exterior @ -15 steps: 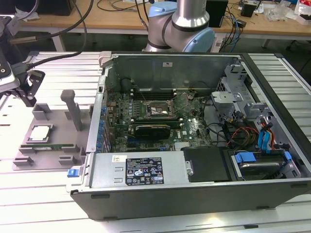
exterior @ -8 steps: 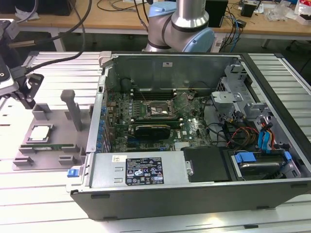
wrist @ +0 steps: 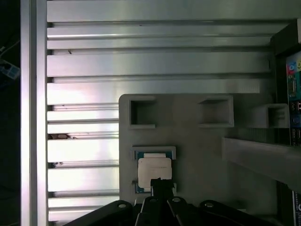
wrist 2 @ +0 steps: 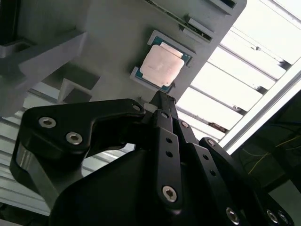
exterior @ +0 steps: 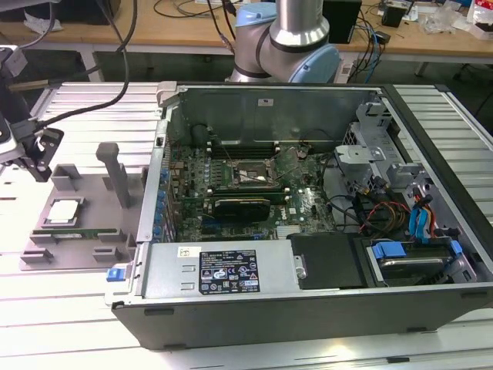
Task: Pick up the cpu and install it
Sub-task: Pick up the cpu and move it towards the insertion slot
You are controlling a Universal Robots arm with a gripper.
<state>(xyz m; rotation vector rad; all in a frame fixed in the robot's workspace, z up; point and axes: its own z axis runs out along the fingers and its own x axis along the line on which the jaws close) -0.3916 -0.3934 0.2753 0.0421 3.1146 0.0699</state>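
The gripper (wrist 2: 162,96), closed and empty, hung above the grey tray (wrist: 197,150) beside the computer case (exterior: 308,285). The cpu (wrist 2: 161,67) lay flat in its tray recess, just ahead of the gripper's tip and apparently untouched.

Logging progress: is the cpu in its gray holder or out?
In: the cpu lies flat in a recess of the gray holder.
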